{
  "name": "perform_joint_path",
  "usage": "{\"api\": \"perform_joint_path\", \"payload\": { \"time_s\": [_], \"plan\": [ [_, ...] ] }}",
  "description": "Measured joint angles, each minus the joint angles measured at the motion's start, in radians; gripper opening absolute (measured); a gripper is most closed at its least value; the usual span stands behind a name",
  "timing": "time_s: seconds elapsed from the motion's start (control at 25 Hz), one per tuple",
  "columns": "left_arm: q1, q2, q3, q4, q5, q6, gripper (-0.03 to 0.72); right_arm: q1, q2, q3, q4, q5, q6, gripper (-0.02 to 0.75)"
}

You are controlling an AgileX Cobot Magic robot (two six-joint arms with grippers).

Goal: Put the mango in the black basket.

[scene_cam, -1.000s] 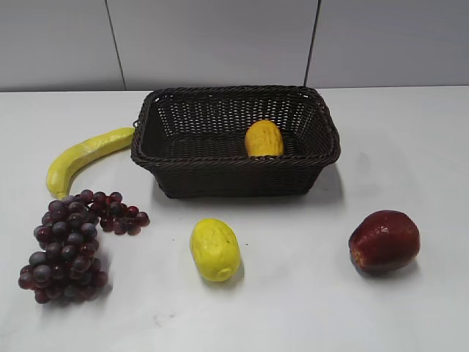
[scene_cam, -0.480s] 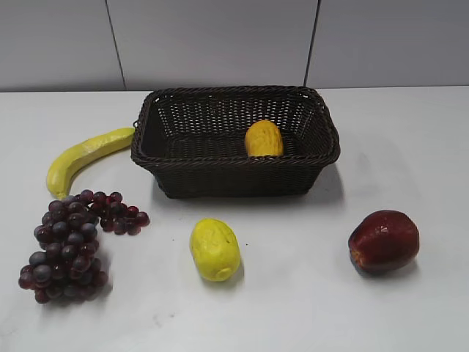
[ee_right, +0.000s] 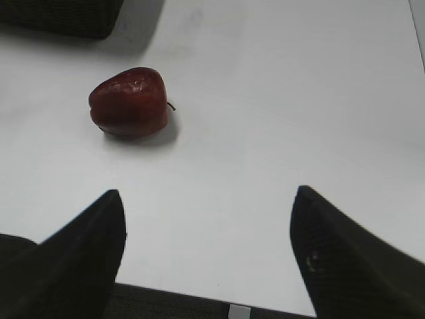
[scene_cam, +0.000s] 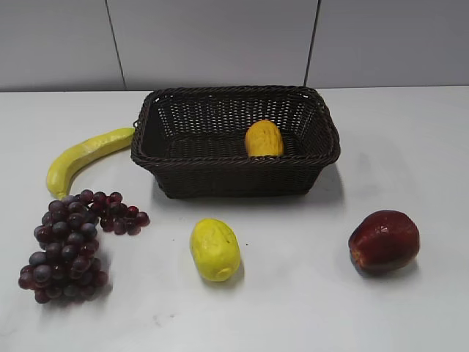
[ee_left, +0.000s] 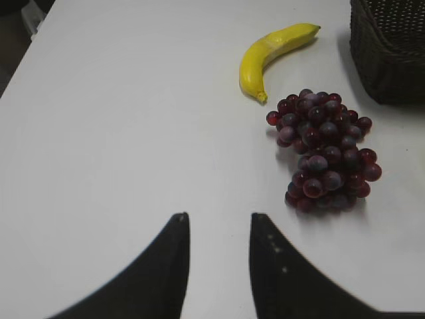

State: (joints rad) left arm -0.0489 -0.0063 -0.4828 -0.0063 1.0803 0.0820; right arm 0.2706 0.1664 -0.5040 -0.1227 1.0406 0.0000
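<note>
We judge the task done: the mango point(scene_cam: 264, 138) lies inside the black basket point(scene_cam: 234, 172), toward its right side, while both sets of fingers, left point(ee_left: 218, 266) and right point(ee_right: 206, 259), hang released, grasping nothing.

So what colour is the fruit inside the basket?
The mango is golden orange-yellow, clearest in the exterior view.

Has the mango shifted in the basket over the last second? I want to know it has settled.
No. The mango sits at the same spot near the black basket's front rim, upright as before.
</note>
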Motion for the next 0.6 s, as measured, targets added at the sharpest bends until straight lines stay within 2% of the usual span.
{"api": "perform_joint_path", "payload": {
  "time_s": [0.28, 0.6],
  "plan": [
    [0.0, 0.0, 0.0, 0.0, 0.0, 0.0, 0.23, -0.009, 0.0, 0.0, 0.0, 0.0, -0.006, 0.592],
    [0.0, 0.0, 0.0, 0.0, 0.0, 0.0, 0.23, -0.174, -0.065, 0.0, 0.0, 0.0, -0.006, 0.592]
  ]
}}
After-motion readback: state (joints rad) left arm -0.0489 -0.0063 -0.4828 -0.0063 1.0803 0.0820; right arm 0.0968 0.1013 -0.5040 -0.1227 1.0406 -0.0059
